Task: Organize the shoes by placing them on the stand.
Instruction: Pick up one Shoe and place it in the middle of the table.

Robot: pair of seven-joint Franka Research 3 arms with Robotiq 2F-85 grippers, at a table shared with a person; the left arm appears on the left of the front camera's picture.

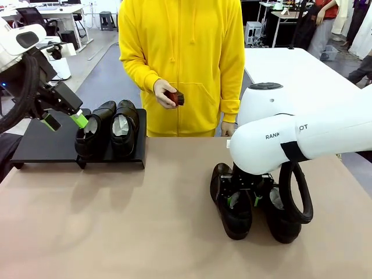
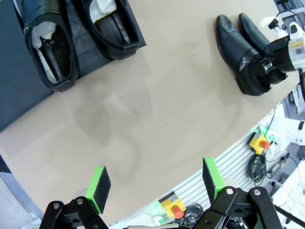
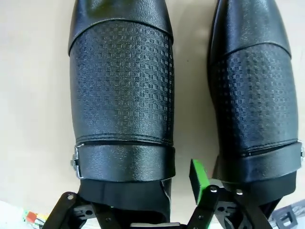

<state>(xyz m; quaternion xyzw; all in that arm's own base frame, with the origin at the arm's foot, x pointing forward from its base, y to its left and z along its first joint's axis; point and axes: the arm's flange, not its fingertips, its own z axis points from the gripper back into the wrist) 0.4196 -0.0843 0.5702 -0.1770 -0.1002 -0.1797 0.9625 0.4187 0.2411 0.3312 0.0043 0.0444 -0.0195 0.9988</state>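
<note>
Right pincer (image 1: 243, 200) hangs astride the side wall of one glossy black leather shoe (image 1: 237, 224) on the tan desk (image 1: 145, 221), jaws apart; its twin (image 1: 285, 229) lies just beside. Left pincer (image 1: 65, 122) gapes wide near the low matte black stand (image 1: 40, 142), which bears two more shoes (image 1: 124, 125).

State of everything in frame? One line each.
stand: on table, two shoes at its right end.
shoes on stand: upright, side by side, paper inside.
shoes on table: upright, side by side, not yet placed.
left gripper: open, holding nothing, beside the stand shoes.
right gripper: fingers down at one table shoe's rear; grip unclear.
person's hand: holding a small reddish-brown object.
</note>
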